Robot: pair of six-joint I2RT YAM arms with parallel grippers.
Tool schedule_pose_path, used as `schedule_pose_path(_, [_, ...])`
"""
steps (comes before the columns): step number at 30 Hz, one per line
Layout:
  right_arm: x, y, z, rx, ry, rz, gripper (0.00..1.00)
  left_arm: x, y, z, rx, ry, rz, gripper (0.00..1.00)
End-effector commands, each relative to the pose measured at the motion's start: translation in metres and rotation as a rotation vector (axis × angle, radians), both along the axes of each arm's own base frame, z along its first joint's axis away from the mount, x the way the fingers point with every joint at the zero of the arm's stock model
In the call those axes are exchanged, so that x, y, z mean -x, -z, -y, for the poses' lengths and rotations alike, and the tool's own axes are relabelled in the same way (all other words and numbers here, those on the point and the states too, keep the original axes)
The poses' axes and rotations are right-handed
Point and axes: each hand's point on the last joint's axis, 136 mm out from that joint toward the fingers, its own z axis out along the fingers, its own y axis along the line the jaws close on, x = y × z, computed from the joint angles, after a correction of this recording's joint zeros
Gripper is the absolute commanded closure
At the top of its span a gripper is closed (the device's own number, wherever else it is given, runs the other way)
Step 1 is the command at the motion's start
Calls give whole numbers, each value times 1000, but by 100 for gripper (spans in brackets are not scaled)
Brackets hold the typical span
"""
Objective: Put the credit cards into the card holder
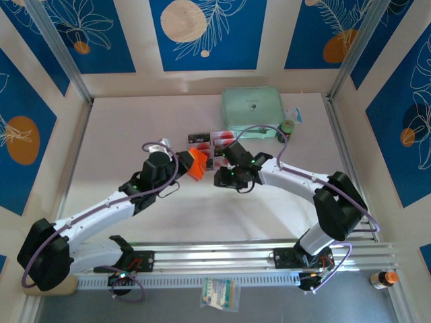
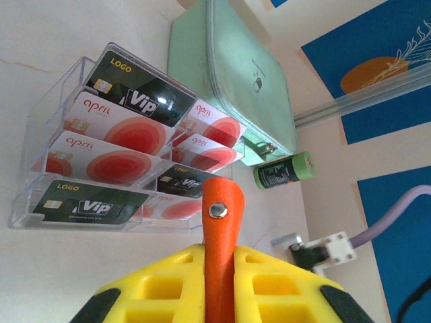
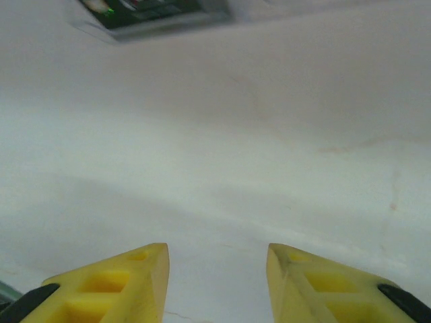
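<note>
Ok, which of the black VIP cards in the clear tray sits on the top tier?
The black card at the upper left of the left wrist view, above two red-dotted cards; the other two sit in lower tiers.

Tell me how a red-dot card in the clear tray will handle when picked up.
The cards look thin and flat, so probably stiff and light. Their glossy faces suggest they may slip. The clear tray looks light too, so it might shift with a pull.

Eight credit cards [image 2: 114, 128], one card holder [image 2: 221, 256], one clear tray [image 2: 50, 94], one mint-green case [image 2: 236, 74], one green bottle [image 2: 284, 171]
</note>
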Motion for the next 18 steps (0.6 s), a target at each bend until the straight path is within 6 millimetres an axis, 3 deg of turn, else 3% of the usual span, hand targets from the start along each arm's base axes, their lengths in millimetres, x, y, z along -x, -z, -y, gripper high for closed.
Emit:
schedule_pose_path(1, [0,-11,8,-19,34,15,59,-3,-25,1,29,-9,75,100])
schedule_pose_path(6, [-4,-48,8,-122,44,64,59,-2,-21,0,6,-11,72,100])
schedule_pose_path(11, [-12,-91,-14,-258,8,99,59,-2,-20,1,3,-7,71,100])
schedule_pose_path(18, [-26,-120,-50,-331,-50,122,57,-3,-22,3,-3,-2,75,100])
